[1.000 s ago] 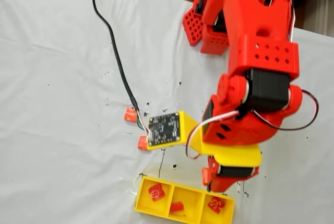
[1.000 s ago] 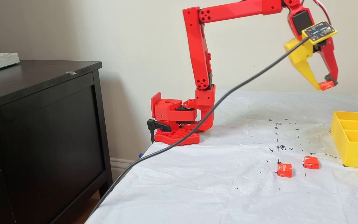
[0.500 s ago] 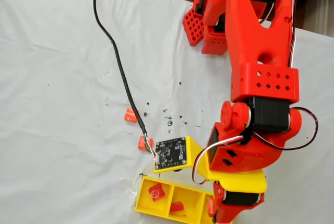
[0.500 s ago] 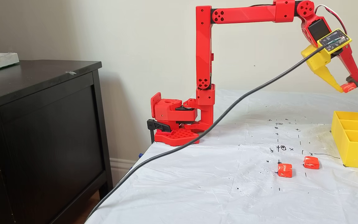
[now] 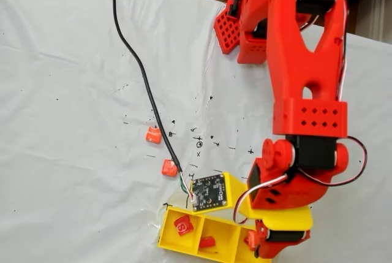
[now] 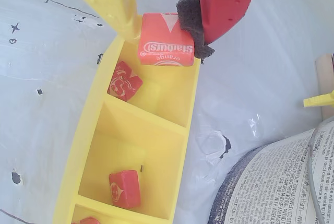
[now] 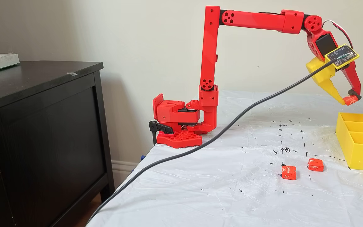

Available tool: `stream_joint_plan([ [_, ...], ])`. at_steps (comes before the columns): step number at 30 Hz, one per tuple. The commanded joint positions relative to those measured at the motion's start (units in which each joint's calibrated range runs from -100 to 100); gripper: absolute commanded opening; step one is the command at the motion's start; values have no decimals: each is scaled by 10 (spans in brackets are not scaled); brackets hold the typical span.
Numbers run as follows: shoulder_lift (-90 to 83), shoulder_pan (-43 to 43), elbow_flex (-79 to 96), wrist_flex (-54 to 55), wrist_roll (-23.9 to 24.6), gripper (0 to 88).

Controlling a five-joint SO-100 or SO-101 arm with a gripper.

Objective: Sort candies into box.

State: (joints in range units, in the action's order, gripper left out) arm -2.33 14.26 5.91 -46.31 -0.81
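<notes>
Orange candy [image 6: 166, 46] pinched in closed jaws, above yellow box [image 6: 190, 110] end compartment.

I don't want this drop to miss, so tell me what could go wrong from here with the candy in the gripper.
1. The held candy hangs over the tray's end compartment, but it may hit the rim and bounce out.
2. The gripper is a little above the tray, so a release from here could bounce.
3. A red candy already sits in that end compartment, so flavours might mix.
</notes>
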Motion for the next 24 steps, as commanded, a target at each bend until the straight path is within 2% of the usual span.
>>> stream_joint_plan([
  [1,-11,12,-22,18,3,2],
  [11,1,10,-23,26,4,18],
  [16,5,10,-23,24,4,236],
  [20,6,10,-24,21,7,365],
  [24,6,9,-25,17,9,414],
])
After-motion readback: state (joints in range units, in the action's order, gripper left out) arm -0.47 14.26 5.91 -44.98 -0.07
